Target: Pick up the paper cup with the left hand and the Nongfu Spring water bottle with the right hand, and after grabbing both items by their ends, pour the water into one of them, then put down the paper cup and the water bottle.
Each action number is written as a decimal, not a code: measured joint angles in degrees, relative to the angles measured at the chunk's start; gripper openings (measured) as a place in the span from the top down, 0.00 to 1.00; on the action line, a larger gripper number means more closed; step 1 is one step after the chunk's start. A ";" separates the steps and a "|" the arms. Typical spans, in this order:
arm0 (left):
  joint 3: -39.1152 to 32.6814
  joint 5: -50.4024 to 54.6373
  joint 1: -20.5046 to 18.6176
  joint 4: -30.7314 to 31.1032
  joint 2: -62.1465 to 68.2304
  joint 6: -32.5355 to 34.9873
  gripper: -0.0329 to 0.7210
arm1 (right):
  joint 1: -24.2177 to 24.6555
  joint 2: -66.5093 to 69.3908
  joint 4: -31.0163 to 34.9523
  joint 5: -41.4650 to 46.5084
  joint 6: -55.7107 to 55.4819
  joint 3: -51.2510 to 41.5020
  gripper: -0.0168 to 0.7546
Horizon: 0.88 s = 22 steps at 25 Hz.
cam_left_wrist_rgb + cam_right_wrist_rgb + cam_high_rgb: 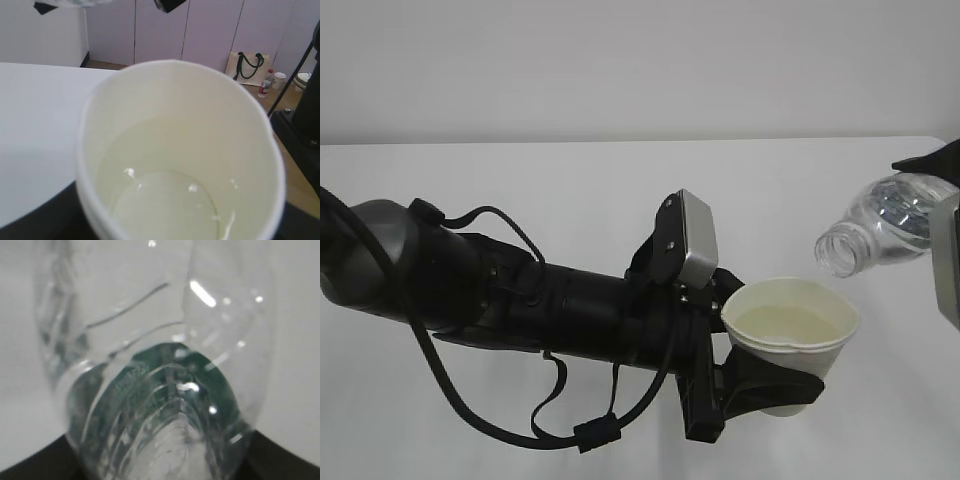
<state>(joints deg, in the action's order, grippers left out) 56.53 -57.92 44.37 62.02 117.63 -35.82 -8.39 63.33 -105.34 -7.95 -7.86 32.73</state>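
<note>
The white paper cup (790, 325) is held above the table with pale water inside it. My left gripper (775, 352) is shut on its wall below the rim. In the left wrist view the paper cup (175, 150) fills the frame, with black fingers (35, 217) at the bottom corners. The clear Nongfu Spring water bottle (885, 222) is tilted, its open mouth pointing down-left just above and to the right of the cup's rim. No stream shows. My right gripper (942, 175) is shut on its far end at the frame's edge. In the right wrist view the bottle (155, 355) shows its green label.
The white table (520, 200) spreads under both arms, and a pale wall stands behind it. My bulky left arm with its looping cables (500, 300) crosses the lower left. Beyond the table, a tote bag (247, 67) and a small bottle (264, 89) sit on the floor.
</note>
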 joint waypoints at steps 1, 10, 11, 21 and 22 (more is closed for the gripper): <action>0.00 0.00 0.00 0.00 0.00 0.00 0.33 | 0.00 0.00 0.00 0.00 -0.99 0.00 0.45; 0.00 0.00 0.00 0.00 0.00 0.00 0.33 | 0.00 0.00 0.00 -0.14 -11.52 0.00 0.45; 0.00 0.00 0.00 0.00 0.00 0.00 0.33 | 0.00 0.00 0.00 -0.14 -12.68 0.00 0.45; 0.00 0.58 0.00 0.00 0.00 0.00 0.33 | 0.00 0.00 0.69 -0.28 -14.75 0.00 0.45; 0.00 0.59 0.00 0.00 0.00 0.00 0.33 | 0.00 0.00 0.83 -0.28 -14.75 0.00 0.45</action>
<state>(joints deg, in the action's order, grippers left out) 56.53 -57.33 44.37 62.02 117.63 -35.82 -8.39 63.33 -104.51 -8.23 -22.60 32.73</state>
